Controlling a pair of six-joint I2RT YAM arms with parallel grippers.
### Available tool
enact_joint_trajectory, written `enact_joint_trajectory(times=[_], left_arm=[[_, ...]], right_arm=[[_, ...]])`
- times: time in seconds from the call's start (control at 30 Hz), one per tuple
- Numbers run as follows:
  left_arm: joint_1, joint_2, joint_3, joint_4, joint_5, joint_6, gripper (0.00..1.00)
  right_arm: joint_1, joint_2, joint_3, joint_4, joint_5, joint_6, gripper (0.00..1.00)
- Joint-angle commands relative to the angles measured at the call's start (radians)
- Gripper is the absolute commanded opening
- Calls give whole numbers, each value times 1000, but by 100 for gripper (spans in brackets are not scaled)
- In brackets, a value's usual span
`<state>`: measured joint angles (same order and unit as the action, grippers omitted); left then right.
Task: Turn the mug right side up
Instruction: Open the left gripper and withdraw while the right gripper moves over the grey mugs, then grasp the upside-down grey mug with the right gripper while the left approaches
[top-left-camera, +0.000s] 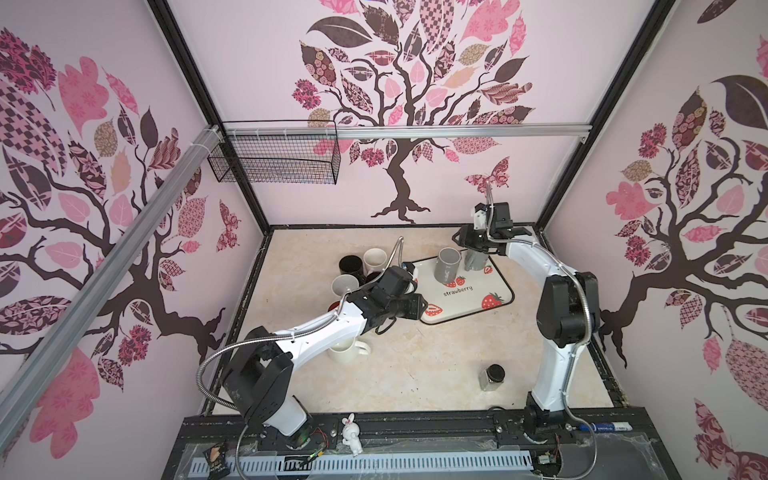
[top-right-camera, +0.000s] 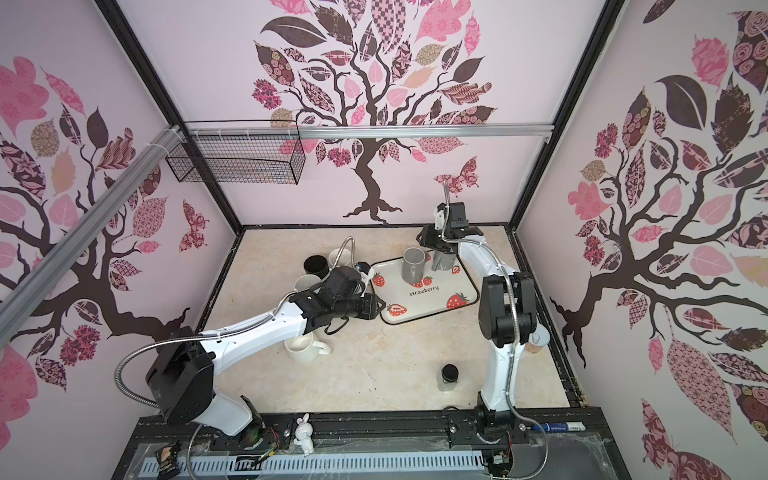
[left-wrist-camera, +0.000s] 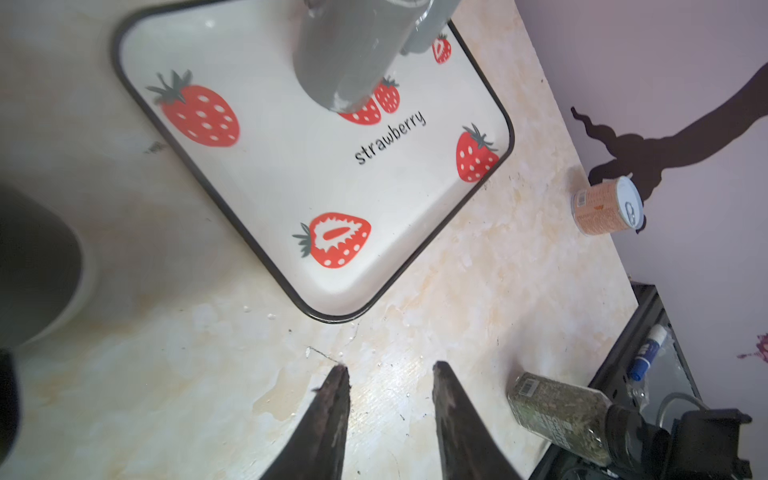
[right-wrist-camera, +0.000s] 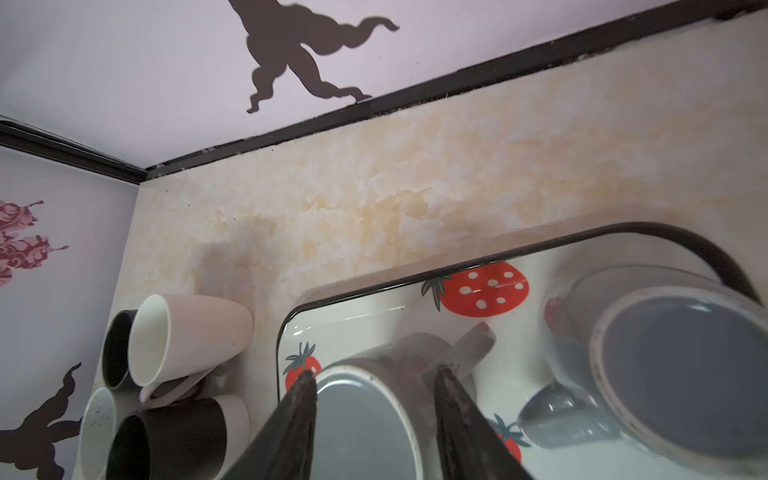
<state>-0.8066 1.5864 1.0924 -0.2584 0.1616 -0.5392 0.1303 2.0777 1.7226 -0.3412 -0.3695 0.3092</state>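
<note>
On far end of strawberry tray (top-left-camera: 465, 309): grey mug (right-wrist-camera: 361, 399) stands, apparently base-up, unturned. Right gripper (right-wrist-camera: 376, 372) fingers spread astride it; grip unclear. Left gripper (left-wrist-camera: 390, 368) fingers apart, empty, beside tray's near corner. Flip not yet done.

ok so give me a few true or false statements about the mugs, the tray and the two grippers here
1. The upright grey ceramic mug and the darker grey mug beside it both stand on the white strawberry-print tray. True.
2. The left gripper holds a mug. False: its jaws stand apart over the marble-look table, with nothing between them.
3. The cream ceramic mug stands on the table, off the tray. True.
4. The black-lidded glass spice jar sits on the tray. False: it is on the table.
5. The right gripper hangs over the tray. True.
</note>
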Motion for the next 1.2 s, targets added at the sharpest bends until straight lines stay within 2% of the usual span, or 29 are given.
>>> enact_joint_trajectory(times=[0.0, 0.1, 0.17, 0.53, 0.87, 1.17], left_arm=[[-26, 26, 55, 58, 49, 27, 36], [-29, 47, 68, 70, 51, 29, 36], [-29, 48, 70, 81, 49, 30, 36], [-28, 17, 23, 106, 30, -13, 36], [-23, -10, 14, 79, -13, -18, 36], [8, 20, 20, 64, -9, -63, 36]], right_arm=[[0, 111, 149, -69, -27, -44, 44], [0, 168, 233, -164, -51, -58, 41], [0, 157, 211, -171, -49, -60, 38], [1, -117, -163, -120, 15, -31, 37], [56, -347, -500, -13, -82, -13, 37], [116, -476, -649, 18, -79, -22, 38]])
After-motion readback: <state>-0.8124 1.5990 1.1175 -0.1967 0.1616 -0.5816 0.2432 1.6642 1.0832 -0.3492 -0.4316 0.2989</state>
